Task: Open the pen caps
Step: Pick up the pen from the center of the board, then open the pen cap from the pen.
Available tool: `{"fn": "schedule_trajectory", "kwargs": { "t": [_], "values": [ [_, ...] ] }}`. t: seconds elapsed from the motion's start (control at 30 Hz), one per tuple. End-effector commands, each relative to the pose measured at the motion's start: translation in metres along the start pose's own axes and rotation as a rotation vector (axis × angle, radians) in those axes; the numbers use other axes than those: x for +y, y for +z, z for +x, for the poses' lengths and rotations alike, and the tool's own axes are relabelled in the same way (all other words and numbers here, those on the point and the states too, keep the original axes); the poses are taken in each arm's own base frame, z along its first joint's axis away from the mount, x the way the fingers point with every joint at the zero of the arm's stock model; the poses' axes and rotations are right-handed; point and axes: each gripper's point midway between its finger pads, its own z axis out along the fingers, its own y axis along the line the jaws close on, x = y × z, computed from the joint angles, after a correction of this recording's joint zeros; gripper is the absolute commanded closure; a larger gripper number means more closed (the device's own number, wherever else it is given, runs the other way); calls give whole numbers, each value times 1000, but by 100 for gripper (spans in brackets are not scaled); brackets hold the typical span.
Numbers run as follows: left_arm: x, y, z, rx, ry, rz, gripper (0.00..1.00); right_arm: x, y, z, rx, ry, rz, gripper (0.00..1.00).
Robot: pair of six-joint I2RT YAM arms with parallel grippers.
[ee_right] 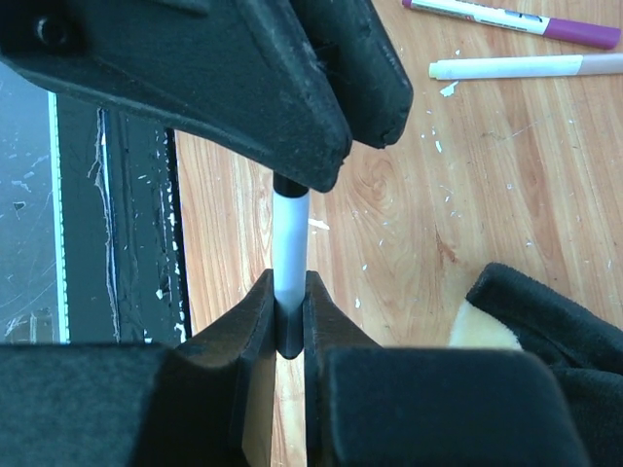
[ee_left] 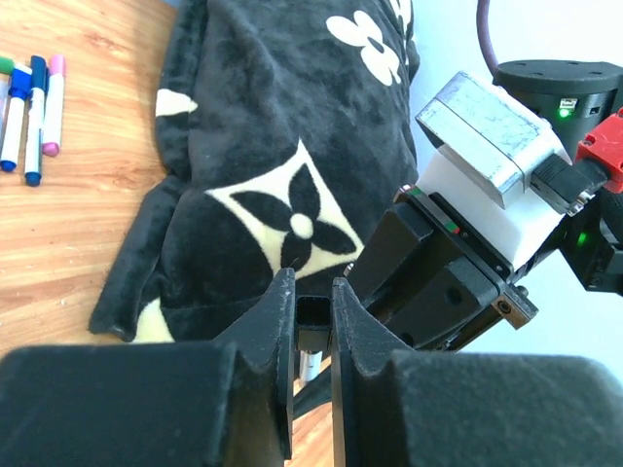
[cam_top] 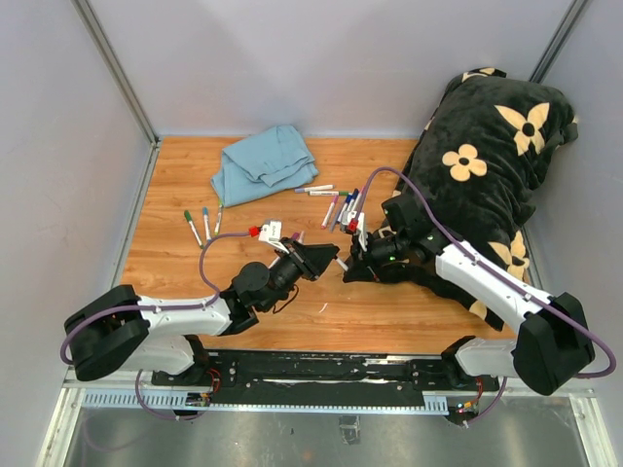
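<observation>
One pen hangs between my two grippers well above the table in the top view [cam_top: 341, 263]. My left gripper [ee_left: 313, 284] is shut on the pen's dark cap [ee_left: 313, 313]; the white barrel [ee_left: 310, 365] shows below the jaws. My right gripper [ee_right: 288, 284] is shut on the other, dark end of the same pen [ee_right: 290, 336]. Its white barrel [ee_right: 290, 238] runs up to the cap [ee_right: 289, 183], which disappears into the left gripper's fingers [ee_right: 292, 117]. In the top view the left gripper [cam_top: 326, 261] and right gripper [cam_top: 352, 261] face each other tip to tip.
Several capped pens [cam_top: 336, 204] lie behind the grippers, and three more [cam_top: 204, 226] lie to the left. A blue cloth [cam_top: 263, 163] sits at the back. A black flowered pillow [cam_top: 487, 165] fills the right side, under the right arm. Two pens [ee_right: 516, 19] lie nearby.
</observation>
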Motion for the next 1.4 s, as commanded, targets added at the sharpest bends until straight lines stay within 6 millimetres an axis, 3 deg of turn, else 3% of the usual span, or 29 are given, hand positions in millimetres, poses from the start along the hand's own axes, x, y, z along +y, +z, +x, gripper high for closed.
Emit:
{"fn": "schedule_trajectory", "kwargs": {
  "t": [0.0,0.23,0.37,0.53,0.7,0.73,0.8,1.03,1.17,1.27,1.37],
  "values": [
    [5,3,0,-1,14,-15,100,13,-3,-19,-42,-58,-50,84],
    [-3,-4,1,-3,-35,43,100,24,-7,-31,-90,-70,-92,62],
    [-9,-4,1,3,-45,68,100,28,-9,-36,-127,-82,-97,60],
    [-13,-3,0,3,-53,86,100,29,-6,-35,-131,-55,-107,69],
    [-15,-2,-12,-26,-45,85,100,32,-6,-36,-135,-45,-126,93],
    [-16,-1,-17,-34,-45,87,100,32,-6,-36,-135,-41,-128,98],
    [-17,0,-29,-61,-45,93,100,34,-6,-37,-136,-34,-137,99],
    [-1,10,-112,-239,-38,33,100,38,-4,-32,-130,-7,-170,99],
    [-3,13,-150,-317,-27,2,100,41,-2,-31,-130,-9,-191,99],
    [-8,13,-161,-318,4,-3,100,35,0,-27,-118,2,-158,99],
    [10,5,-146,-260,32,-68,100,21,7,-17,-85,66,-88,99]
  ]
}}
